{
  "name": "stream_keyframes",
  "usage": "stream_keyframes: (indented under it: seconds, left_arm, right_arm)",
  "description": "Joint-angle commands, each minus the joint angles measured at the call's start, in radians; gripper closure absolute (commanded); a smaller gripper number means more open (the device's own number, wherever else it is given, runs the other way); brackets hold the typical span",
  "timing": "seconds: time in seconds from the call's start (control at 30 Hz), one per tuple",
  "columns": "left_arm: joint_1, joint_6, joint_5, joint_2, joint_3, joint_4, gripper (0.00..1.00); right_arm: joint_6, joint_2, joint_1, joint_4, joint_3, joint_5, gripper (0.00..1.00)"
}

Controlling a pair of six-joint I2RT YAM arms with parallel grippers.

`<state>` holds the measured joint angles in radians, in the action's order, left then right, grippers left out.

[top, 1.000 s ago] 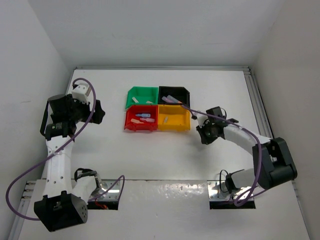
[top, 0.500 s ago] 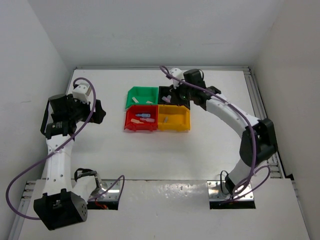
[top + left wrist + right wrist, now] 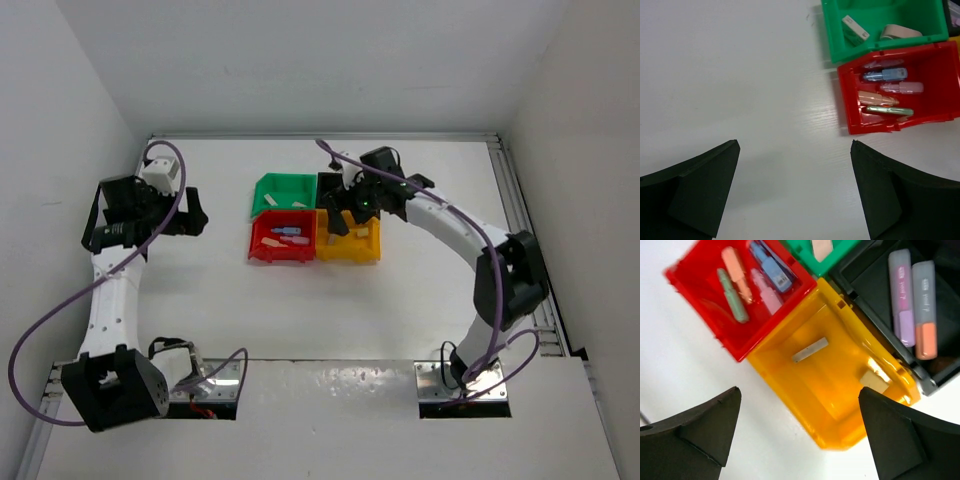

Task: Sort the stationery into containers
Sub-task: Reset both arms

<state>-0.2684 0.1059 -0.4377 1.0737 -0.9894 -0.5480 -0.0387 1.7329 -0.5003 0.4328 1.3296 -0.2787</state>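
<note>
The containers form a 2x2 block: green, black, red, yellow. My right gripper hangs open over the yellow bin, holding nothing. A grey block and a tan block lie in that bin. Two highlighters, purple and orange, lie in the black bin. The red bin holds blue, pink, orange and green sticks. My left gripper is open over bare table, left of the bins.
The green bin holds a small white block and a tan piece. A metal rail runs along the table's right edge. White walls close in on the left, back and right. Purple cables loop from both arms.
My right arm swung up from the table right of the bins to over the black bin, then over the yellow bin, and its jaws opened. The left arm shifted slightly away.
</note>
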Motion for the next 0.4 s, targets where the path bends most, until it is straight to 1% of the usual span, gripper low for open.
stream_keyframes:
  seconds: [0.0,0.03,0.07,0.13,0.17,0.3,0.37]
  left_arm:
    - [-0.003,-0.041,0.085,0.054,-0.097,-0.045,0.0]
    - [-0.005,-0.038,0.099,0.064,-0.106,-0.055,0.0]
    - [-0.005,-0.026,0.12,0.071,-0.115,-0.062,0.0]
    - [-0.006,-0.015,0.129,0.065,-0.101,-0.05,0.0]
    - [-0.002,-0.012,0.132,0.052,-0.077,-0.026,0.0]
    - [0.004,-0.046,0.113,0.054,-0.041,0.016,0.0]
    - [0.009,-0.049,0.117,0.068,-0.043,0.028,0.0]
  right_arm:
    - [-0.027,-0.165,0.092,-0.011,0.0,-0.05,0.01]
    - [-0.049,-0.186,0.123,-0.015,-0.03,-0.051,0.01]
    - [-0.064,-0.231,0.193,-0.019,-0.049,-0.056,0.01]
    - [-0.069,-0.271,0.264,-0.023,-0.113,-0.059,0.01]
    - [-0.063,-0.289,0.319,-0.022,-0.134,-0.054,0.01]
    - [-0.01,-0.392,0.423,-0.025,-0.259,-0.048,0.01]
    - [-0.007,-0.418,0.454,-0.032,-0.326,-0.051,0.01]
